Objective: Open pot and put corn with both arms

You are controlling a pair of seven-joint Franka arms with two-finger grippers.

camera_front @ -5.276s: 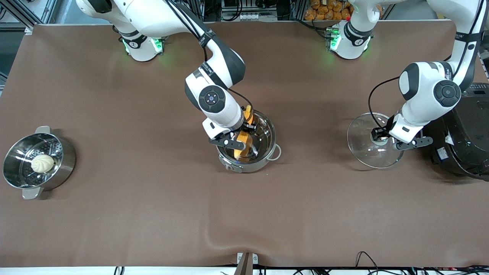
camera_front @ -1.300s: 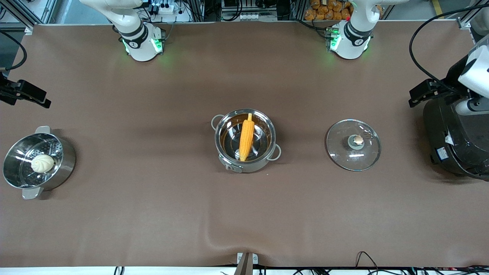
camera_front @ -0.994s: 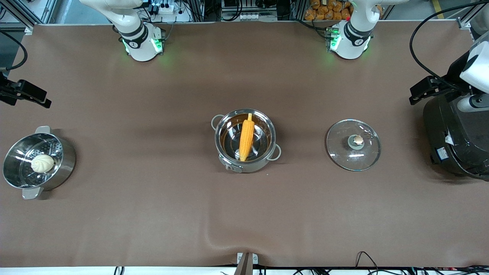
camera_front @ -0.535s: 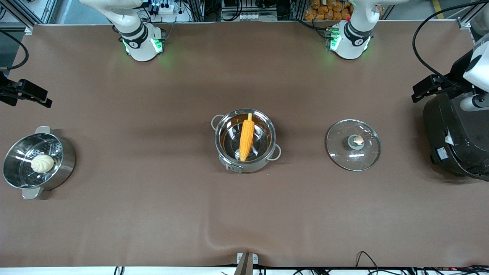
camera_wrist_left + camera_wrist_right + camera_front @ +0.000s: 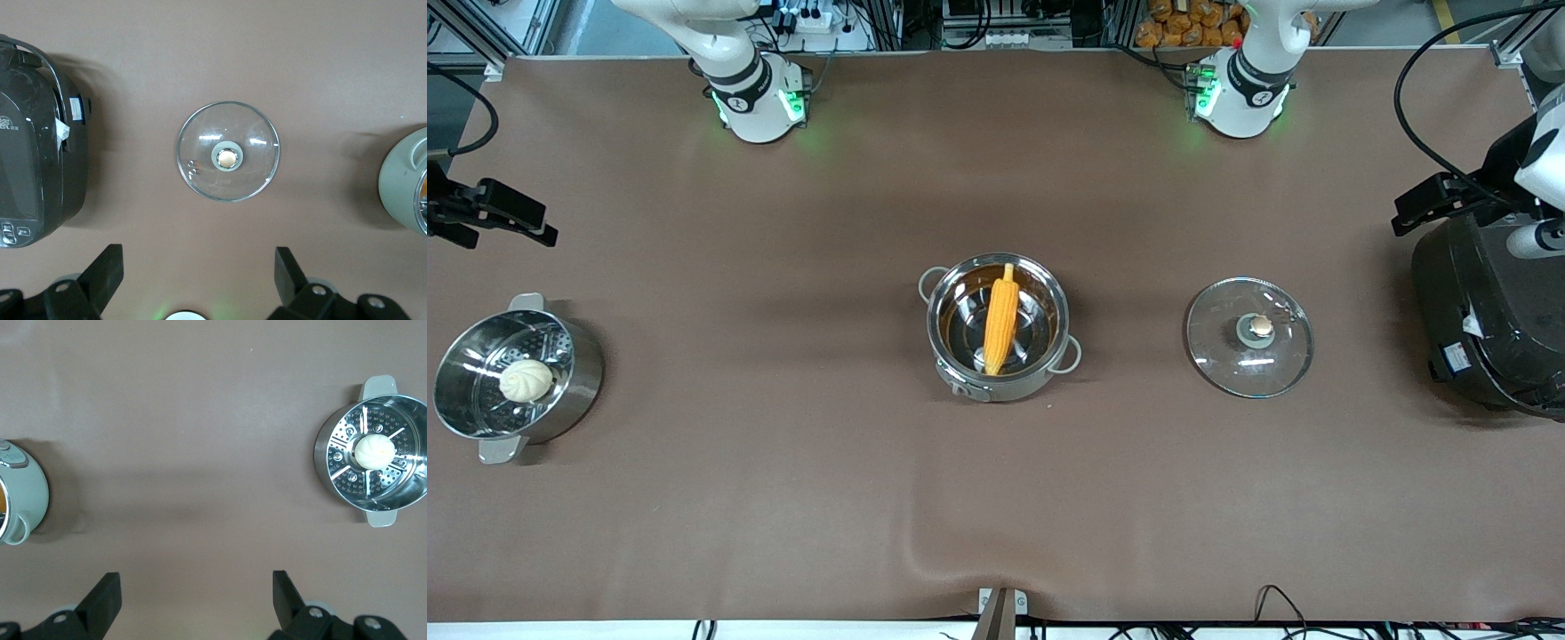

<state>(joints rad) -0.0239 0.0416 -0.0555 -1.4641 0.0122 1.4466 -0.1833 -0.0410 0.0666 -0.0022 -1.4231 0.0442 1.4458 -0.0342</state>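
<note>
The steel pot [image 5: 998, 378] stands open at the table's middle with the yellow corn [image 5: 1001, 318] lying inside it. Its glass lid [image 5: 1249, 356] lies flat on the table beside it, toward the left arm's end, knob up. My left gripper [image 5: 1436, 200] is open and empty, high over the table beside the rice cooker; the left wrist view shows the lid [image 5: 227, 180] under my left gripper [image 5: 198, 260] and the pot's edge [image 5: 403, 180]. My right gripper [image 5: 507, 218] is open and empty, high at the right arm's end; the right wrist view shows my right gripper [image 5: 193, 583] and the pot's side [image 5: 23, 493].
A steel steamer pot [image 5: 578, 382] with a white bun [image 5: 526, 380] stands at the right arm's end and shows in the right wrist view [image 5: 327, 453]. A big black rice cooker [image 5: 1489, 320] stands at the left arm's end and shows in the left wrist view [image 5: 33, 147].
The right gripper let go of the corn in the pot, the left let go of the lid on the table. Both arms rose and drew back to the table's ends.
</note>
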